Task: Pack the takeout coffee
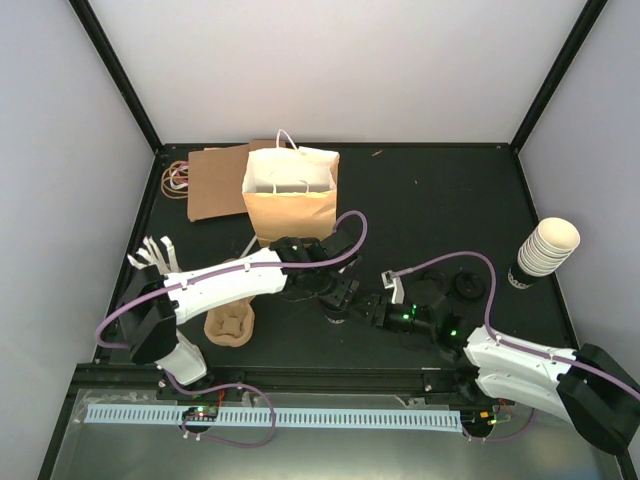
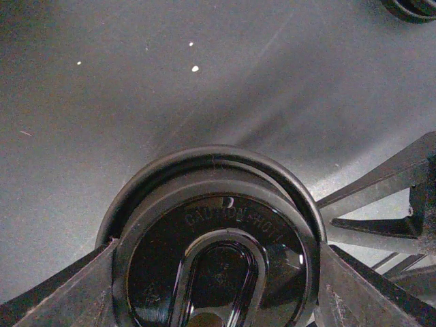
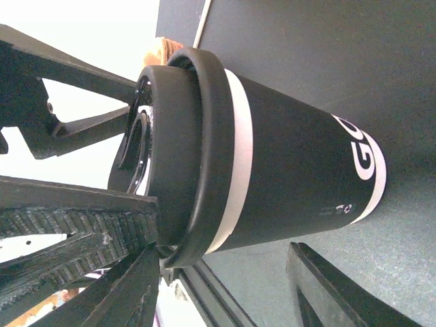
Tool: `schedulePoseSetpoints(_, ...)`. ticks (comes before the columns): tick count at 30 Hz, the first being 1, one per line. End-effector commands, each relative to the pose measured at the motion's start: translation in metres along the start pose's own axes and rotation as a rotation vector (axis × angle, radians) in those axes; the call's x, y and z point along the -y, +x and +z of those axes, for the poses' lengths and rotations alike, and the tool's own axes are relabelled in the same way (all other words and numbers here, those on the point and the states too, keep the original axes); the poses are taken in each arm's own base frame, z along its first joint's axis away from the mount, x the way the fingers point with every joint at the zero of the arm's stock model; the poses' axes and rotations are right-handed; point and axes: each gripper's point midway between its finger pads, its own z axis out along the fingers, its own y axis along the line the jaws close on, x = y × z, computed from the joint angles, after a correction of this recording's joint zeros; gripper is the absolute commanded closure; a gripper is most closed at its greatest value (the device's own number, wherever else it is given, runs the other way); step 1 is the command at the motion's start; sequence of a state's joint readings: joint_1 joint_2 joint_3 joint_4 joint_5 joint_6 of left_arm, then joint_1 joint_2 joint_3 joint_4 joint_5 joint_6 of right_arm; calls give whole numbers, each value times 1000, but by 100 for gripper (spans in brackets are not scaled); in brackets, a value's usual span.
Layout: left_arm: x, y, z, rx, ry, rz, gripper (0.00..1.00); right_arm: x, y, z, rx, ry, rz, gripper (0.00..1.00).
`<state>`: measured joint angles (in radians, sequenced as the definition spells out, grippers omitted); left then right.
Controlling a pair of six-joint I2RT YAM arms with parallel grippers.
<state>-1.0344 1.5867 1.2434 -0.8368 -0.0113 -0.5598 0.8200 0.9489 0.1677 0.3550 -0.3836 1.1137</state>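
The upright coffee cup (image 3: 286, 157) stands directly under the left hand (image 2: 218, 272), which clamps its lid (image 2: 225, 225), while the half-open right hand (image 3: 228, 283) beside it holds nothing.

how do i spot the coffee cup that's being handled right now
Find the tan paper bag at the back of the table; just in front of it stands one dark cup. Unlike the cream stacked cups at the right edge, it has a black lid, a white band and white lettering.

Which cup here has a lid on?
The dark cup just in front of the paper bag: a black lid caps it, while the stacked cream cups by the right edge are open-topped.
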Motion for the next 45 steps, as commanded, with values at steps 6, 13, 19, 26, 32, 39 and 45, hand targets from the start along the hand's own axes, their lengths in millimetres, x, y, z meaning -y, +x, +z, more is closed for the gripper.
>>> schedulePoseSetpoints(6, -5, 47, 34, -215, -7, -49, 34, 30, 3, -2, 40, 100, 105, 59)
schedulePoseSetpoints(13, -5, 49, 40, -222, -3, -45, 35, 56, 19, -4, -18, 207, 126, 61)
schedulePoseSetpoints(19, -8, 54, 42, -226, -2, -45, 35, 71, 32, 1, -83, 270, 133, 62)
schedulePoseSetpoints(26, -11, 58, 45, -225, 5, -52, 35, 91, 47, 2, -123, 360, 144, 64)
schedulePoseSetpoints(32, -12, 62, 49, -229, 13, -54, 35, 108, 58, -4, -136, 439, 161, 64)
schedulePoseSetpoints(39, -13, 64, 52, -228, 21, -54, 35, 124, 67, -5, -170, 524, 167, 66)
schedulePoseSetpoints(45, -14, 66, 54, -229, 25, -58, 35, 130, 70, -8, -157, 539, 192, 70)
